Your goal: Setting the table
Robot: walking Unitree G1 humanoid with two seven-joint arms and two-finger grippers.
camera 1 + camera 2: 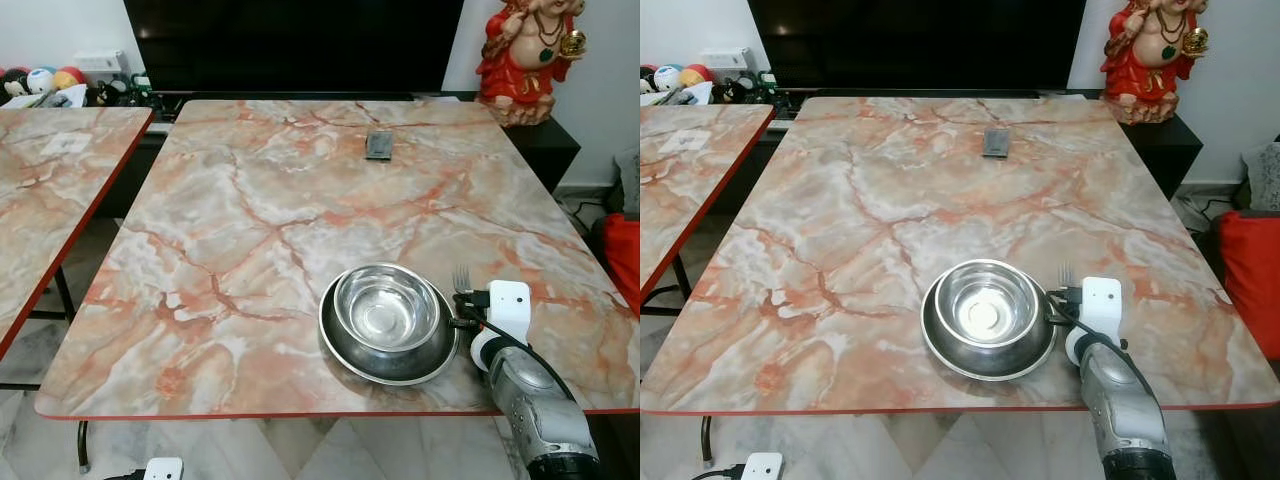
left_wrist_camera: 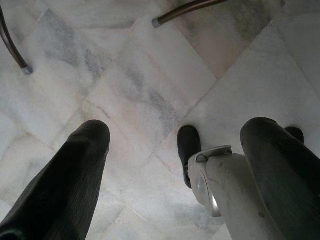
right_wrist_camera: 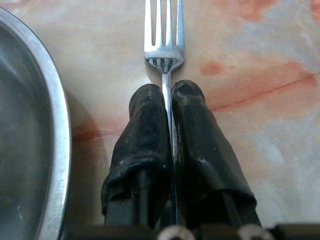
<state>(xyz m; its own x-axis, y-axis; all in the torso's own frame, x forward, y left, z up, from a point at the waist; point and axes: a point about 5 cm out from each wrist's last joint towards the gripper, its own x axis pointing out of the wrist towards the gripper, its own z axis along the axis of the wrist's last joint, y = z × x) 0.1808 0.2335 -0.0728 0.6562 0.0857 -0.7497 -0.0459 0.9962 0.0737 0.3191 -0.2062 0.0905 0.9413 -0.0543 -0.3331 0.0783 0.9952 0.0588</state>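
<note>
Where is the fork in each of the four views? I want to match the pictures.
Left eye view: fork, tines just right of the steel plate, before the right gripper.
Right eye view: same place, by the plate.
Left wrist view: not in it, floor there.
Right wrist view: centre, handle clamped between the black fingers.
Shared landmark: the plate's rim.

- The marble table [image 1: 250, 220] is mostly bare: open surface from 9 through 12 o'clock of the steel bowl [image 1: 386, 308], wide enough for an arm to sweep.
- The bowl, nested in a steel plate [image 1: 345, 352], blocks the near edge right of centre.
- At the plate's 3 o'clock, the right gripper [image 3: 168, 97], clamped on a fork [image 3: 164, 35], fills the narrow strip just beside the rim.
- A small dark remote [image 1: 379, 145] lies far off toward 12 o'clock.
- A red statue [image 1: 525, 55] stands past the far right corner.
- A second table [image 1: 50, 190] stands at 9 o'clock, with a floor gap between.
</note>
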